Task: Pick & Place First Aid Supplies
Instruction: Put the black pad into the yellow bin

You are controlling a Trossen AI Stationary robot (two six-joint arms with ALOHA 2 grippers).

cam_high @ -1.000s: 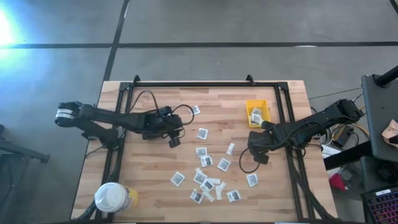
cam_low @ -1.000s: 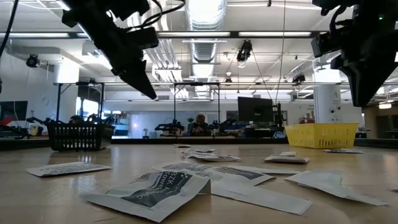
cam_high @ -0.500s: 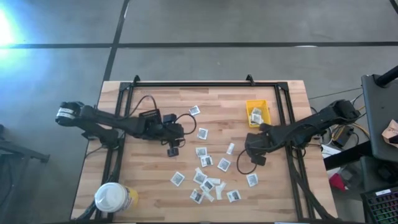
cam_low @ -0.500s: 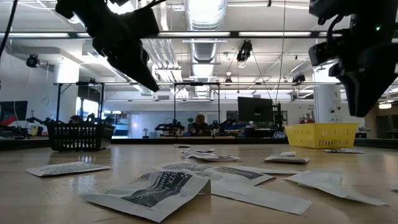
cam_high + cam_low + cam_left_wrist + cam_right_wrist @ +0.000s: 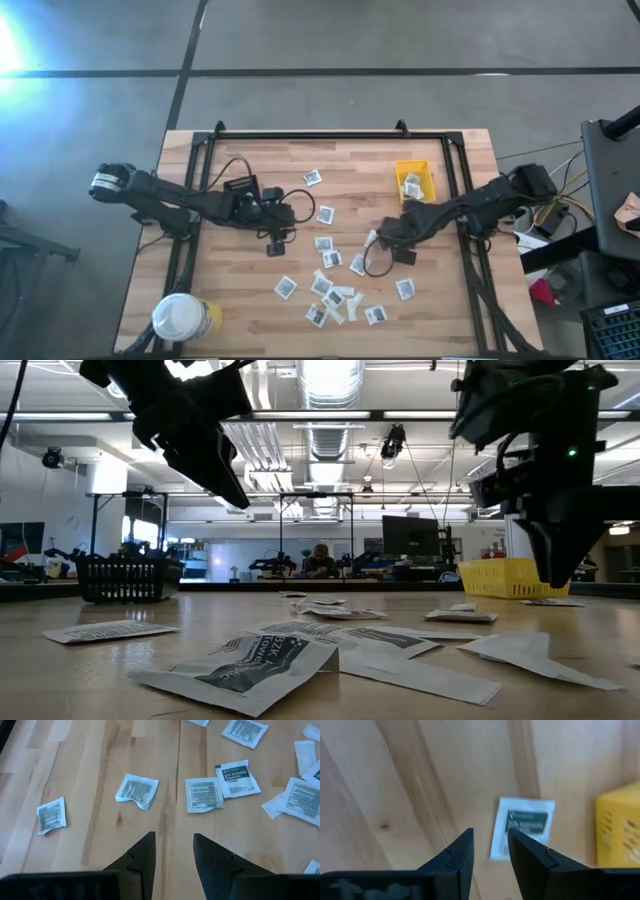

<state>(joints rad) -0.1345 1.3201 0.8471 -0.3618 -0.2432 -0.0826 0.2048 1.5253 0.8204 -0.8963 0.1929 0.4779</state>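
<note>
Packets (image 5: 326, 214) mostly lie scattered on my counter (image 5: 240, 300) beside the yellow bin (image 5: 413, 182), which holds few; my left end effector (image 5: 173, 851) and right end effector (image 5: 490, 851) gape empty.

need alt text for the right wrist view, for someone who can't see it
The right gripper, its two dark fingers open and empty, hovers over a light wooden table just short of a small white packet with a dark printed label. A corner of a yellow plastic bin shows beside the packet.
</note>
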